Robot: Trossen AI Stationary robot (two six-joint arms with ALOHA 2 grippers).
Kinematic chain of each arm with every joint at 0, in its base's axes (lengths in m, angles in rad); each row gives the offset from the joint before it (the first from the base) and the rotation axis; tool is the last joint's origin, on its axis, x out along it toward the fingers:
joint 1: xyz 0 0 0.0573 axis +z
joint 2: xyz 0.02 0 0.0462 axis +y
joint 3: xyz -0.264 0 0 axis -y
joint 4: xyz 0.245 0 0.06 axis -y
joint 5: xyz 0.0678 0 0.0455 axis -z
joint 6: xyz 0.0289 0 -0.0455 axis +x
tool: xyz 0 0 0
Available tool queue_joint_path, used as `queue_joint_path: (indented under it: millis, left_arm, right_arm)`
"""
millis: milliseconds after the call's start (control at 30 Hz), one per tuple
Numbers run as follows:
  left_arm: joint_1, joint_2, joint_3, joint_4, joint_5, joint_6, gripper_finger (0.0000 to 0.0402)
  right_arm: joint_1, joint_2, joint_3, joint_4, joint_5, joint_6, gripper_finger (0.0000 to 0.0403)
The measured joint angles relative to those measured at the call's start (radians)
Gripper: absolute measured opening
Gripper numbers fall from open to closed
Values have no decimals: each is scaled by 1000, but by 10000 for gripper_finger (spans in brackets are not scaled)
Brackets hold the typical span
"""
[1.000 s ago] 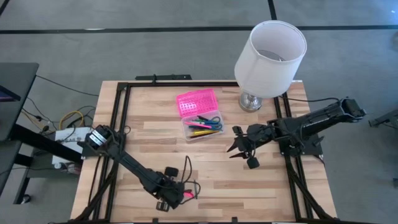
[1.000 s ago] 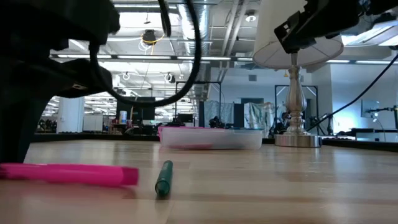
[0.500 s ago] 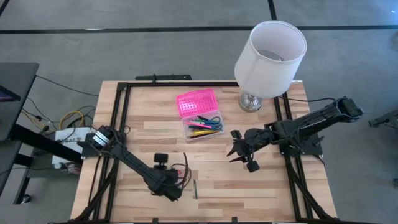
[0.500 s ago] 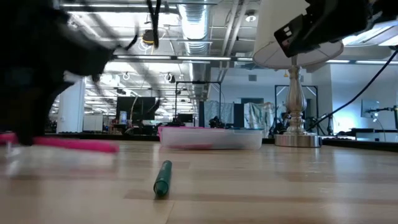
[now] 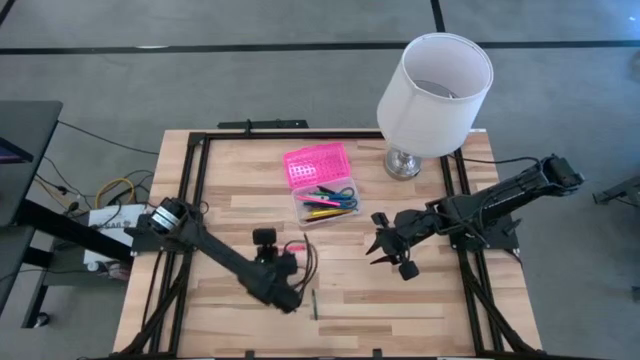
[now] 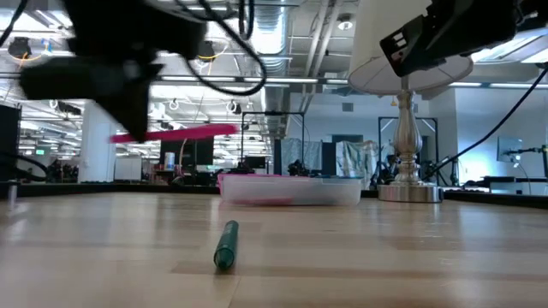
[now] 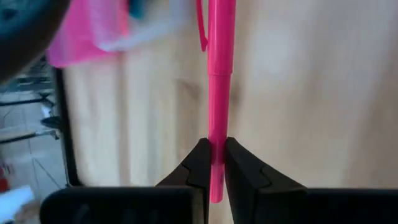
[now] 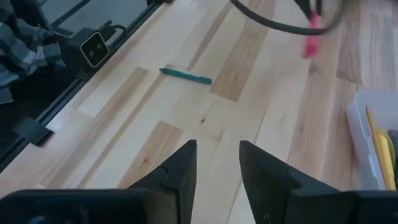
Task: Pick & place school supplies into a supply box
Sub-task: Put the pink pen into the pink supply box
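L gripper (image 7: 211,163) clamped on pink pen (image 7: 219,81), carried off the table nr the supply box (image 5: 325,205); green pen (image 6: 225,243) lies on wood; R gripper (image 8: 217,163) spread, empty.

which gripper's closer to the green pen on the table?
Left. The left gripper, holding the pink pen, hangs just beside the green pen. The right gripper waits farther off, empty, toward the table's right side.

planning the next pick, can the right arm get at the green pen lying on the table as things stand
Probably yes. The right end effector hangs open and empty, and only bare wooden table shows between it and the thin dark green pen. The left end effector, holding the pink pen, hovers nearby.
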Motion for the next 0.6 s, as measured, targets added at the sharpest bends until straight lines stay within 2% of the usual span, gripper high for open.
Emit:
queue_joint_path:
  millis: [133, 367, 600]
  left_arm:
    - [93, 0, 19, 12, -86, 0, 18]
    - [292, -1, 22, 175, -120, 215, 18]
    - [474, -1, 23, 438, 28, 456, 18]
  right_arm:
    - [6, 0, 0, 6, 3, 0, 114]
    - [49, 0, 0, 6, 12, 0, 114]
    - [99, 0, -1, 5, 12, 0, 114]
